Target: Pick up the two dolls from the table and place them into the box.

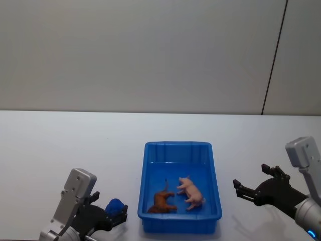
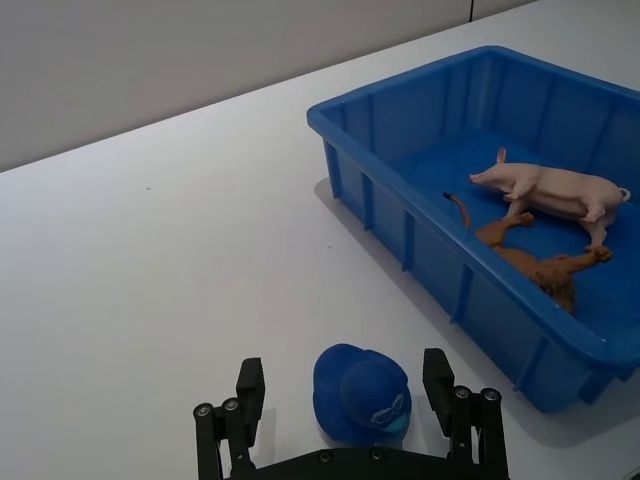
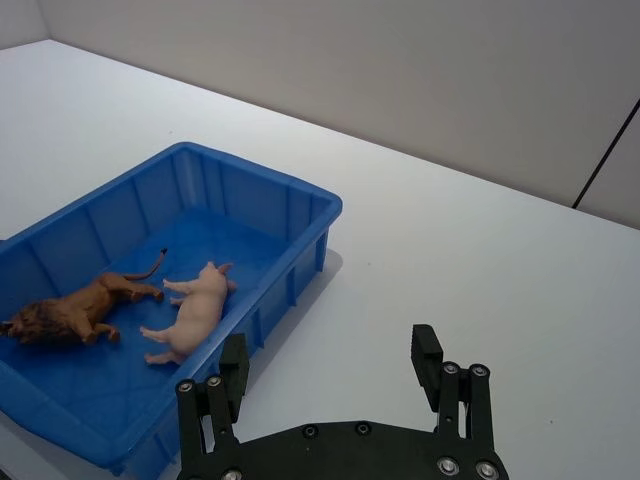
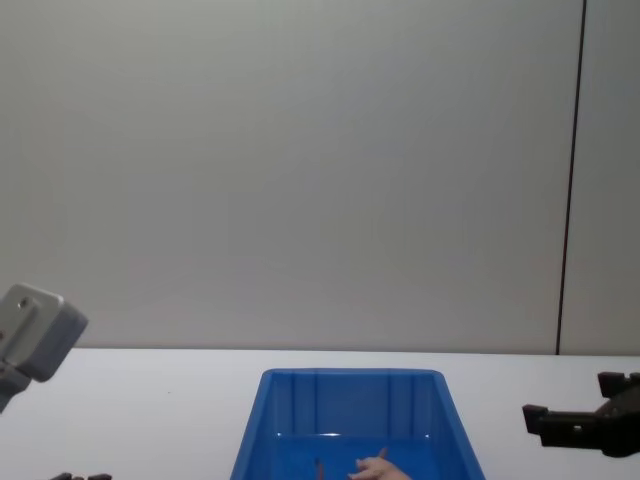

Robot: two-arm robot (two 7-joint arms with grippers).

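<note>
Bench (image 1: 60, 145) of plain white, seen from the robot's head, with a bright blue plastic bin (image 1: 215, 186) at the middle near the front edge. Two toy animals lie on their sides inside the bin — a pale pink pig (image 1: 190, 192) with thin legs, and a brown lion (image 1: 161, 202) with a long tail just beside it, toward the robot's left.

A dark blue rounded doll (image 2: 362, 392), shaped like a small cap with a pale printed patch, sits on the bench just outside the bin's left wall. The left pincer (image 2: 345, 395) is low at the bench with its black fingers apart, one on each side of this doll, not yet closed on it. The right pincer (image 3: 330, 375) hangs above bare bench to the right of the bin, fingers spread, holding nothing.

The doll looks smooth, hard and domed, so the main risk is that closing fingers slide off its curve and squirt it away, possibly against the bin wall. A grip set too high on the dome would likely cause that. Lifting too low is another hazard — the doll could catch on the bin's thick rolled rim and drop outside. The bin's walls are glossy, ribbed outside and slightly tapered; the animals look like matt moulded plastic.
</note>
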